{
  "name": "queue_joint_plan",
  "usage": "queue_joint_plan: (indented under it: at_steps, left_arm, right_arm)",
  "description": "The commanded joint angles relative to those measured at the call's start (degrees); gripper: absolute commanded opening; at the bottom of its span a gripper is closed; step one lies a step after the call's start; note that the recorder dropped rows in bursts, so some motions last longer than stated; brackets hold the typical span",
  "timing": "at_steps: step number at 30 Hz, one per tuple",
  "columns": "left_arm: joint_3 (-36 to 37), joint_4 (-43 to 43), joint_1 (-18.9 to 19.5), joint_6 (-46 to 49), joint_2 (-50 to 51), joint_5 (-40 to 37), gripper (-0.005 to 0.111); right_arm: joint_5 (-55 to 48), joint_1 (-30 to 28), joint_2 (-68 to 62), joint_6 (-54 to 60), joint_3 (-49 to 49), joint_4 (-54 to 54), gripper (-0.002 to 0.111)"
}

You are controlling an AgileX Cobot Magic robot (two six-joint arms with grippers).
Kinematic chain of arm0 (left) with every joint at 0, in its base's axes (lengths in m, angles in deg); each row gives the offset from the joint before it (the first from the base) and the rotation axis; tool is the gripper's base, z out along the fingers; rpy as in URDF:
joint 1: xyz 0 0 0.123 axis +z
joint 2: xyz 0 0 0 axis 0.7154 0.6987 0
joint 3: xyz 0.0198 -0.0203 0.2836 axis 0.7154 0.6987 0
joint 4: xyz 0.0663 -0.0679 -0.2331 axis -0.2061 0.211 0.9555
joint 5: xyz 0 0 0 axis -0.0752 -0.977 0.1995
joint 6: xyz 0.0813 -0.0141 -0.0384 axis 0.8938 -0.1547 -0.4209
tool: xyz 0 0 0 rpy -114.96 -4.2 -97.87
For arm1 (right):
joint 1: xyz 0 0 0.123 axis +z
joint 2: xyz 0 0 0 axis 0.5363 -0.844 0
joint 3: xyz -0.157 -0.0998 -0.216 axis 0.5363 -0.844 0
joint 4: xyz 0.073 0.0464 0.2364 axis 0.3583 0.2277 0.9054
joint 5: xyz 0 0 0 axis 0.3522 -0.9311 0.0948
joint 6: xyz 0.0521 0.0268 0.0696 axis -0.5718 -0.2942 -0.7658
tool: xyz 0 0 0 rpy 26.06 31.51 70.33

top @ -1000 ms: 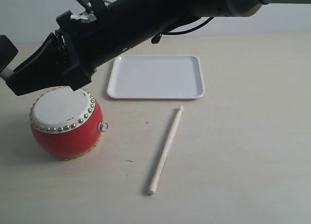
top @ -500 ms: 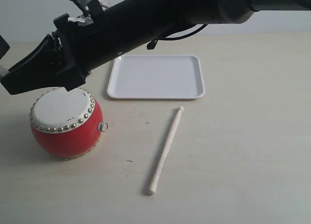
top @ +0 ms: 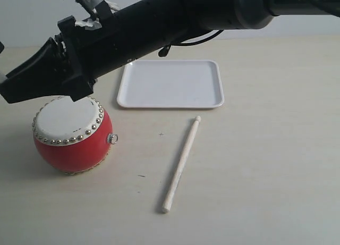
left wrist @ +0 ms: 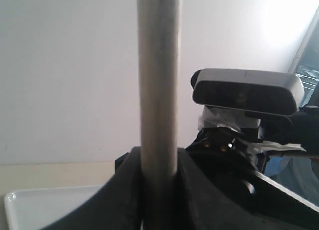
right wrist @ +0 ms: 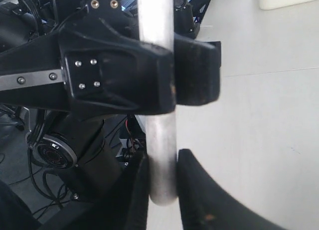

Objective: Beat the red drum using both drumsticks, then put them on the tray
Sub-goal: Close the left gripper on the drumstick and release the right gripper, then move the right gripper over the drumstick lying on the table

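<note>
So on my screens right now, both grippers are on the same stick. The left gripper is clamped on the held drumstick, with a black finger pressed against each side of it. The stick runs straight out past those fingers. From the other wrist cam, the right gripper is pinching that same stick right at its rounded butt end. The left gripper is closed around it a bit further along, and there's a short bare stretch of wood between the two grips. Neither one has any slack that I can see.

In the exterior view the right arm reaches in from the top right and crosses to the left. Its gripper end hangs over the far left side of the red drum without touching the skin. Only a bit of the held stick shows in that view, at the left edge.

The drum sits on the bench on the left, near the front-left corner of the tray but not touching it. The loose drumstick lies flat on the bench to the right of the drum. Its small tip points at the tray's front edge and stops just short of the rim. It's well apart from both grippers.
</note>
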Motion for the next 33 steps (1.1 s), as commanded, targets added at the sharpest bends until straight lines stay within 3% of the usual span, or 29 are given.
queue_joint_plan:
  at_steps: [1, 6, 16, 24, 33]
  left_arm:
    - [-0.3, 0.7, -0.3, 0.7, 0.0, 0.9, 0.000]
    - [-0.3, 0.5, -0.3, 0.7, 0.0, 1.0, 0.000]
    - [-2.5, -1.8, -0.3, 1.2, 0.0, -1.0, 0.000]
    - [-10.0, -6.9, -0.3, -1.7, 0.0, -12.4, 0.000]
    - [-16.6, -8.8, -0.3, -1.8, 0.0, -26.6, 0.000]
  right_arm:
    - [0.5, 0.1, -0.1, -0.5, -0.1, 2.4, 0.001]
    - [0.5, 0.1, -0.1, 0.0, -0.1, 3.6, 0.019]
    - [0.5, 0.1, 0.0, -0.4, -0.1, 4.2, 0.081]
    - [0.5, -2.3, 1.4, -0.4, -0.1, 4.4, 0.083]
    - [0.5, -12.1, 3.0, -6.4, -0.1, 4.1, 0.081]
